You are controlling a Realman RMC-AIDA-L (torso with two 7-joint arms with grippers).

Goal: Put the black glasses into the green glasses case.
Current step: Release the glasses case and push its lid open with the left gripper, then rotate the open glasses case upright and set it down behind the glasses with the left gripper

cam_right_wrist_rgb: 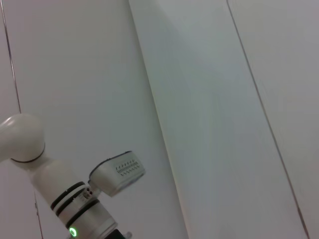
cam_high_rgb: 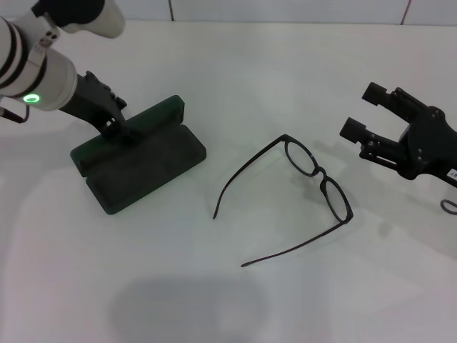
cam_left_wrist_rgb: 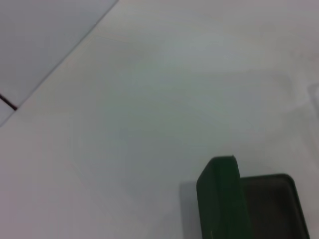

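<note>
The green glasses case point(cam_high_rgb: 146, 171) lies open at the left of the white table, with its lid point(cam_high_rgb: 153, 118) raised behind the dark grey-lined base. My left gripper point(cam_high_rgb: 114, 123) is at the lid's middle, against it. The case also shows in the left wrist view point(cam_left_wrist_rgb: 222, 199). The black glasses point(cam_high_rgb: 318, 175) lie on the table right of the case, with their temple arms unfolded and pointing to the front left. My right gripper point(cam_high_rgb: 365, 112) is open and empty, hovering right of the glasses and apart from them.
A small grey cable loop point(cam_high_rgb: 448, 206) hangs at the right edge from my right arm. The table's back edge point(cam_high_rgb: 285, 21) meets a white wall. The right wrist view shows only the wall and my left arm point(cam_right_wrist_rgb: 65, 199).
</note>
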